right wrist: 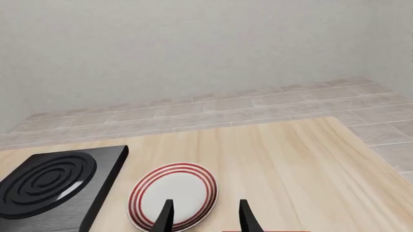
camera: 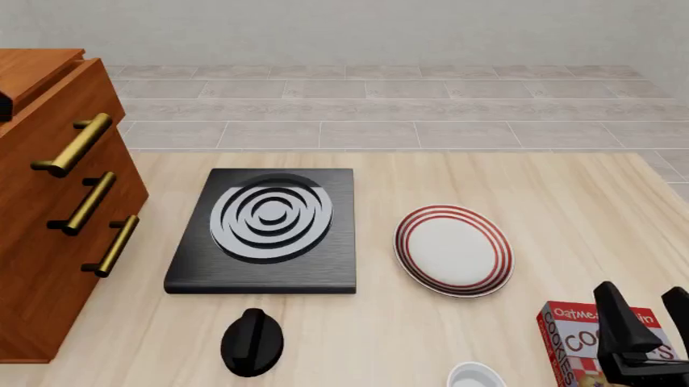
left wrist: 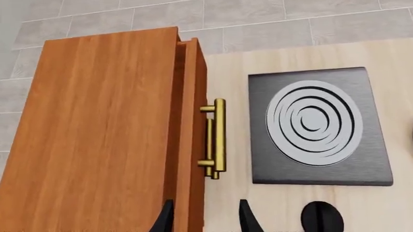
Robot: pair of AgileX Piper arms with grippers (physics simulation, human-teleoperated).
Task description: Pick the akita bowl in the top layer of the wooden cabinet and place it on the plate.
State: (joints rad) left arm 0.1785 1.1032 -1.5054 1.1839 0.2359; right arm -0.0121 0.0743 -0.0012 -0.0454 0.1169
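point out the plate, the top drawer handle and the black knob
plate (camera: 453, 250), front view, on its white centre
top drawer handle (camera: 73, 145), front view, on the middle of the brass bar
black knob (camera: 252, 342), front view, on its raised middle ridge

The front view looks down across the tabletop (camera: 560, 201) from the near edge. The left wrist view sits close above the cabinet (left wrist: 96, 135); the right faces the plate (right wrist: 173, 193). All share the black slab (camera: 264, 234).
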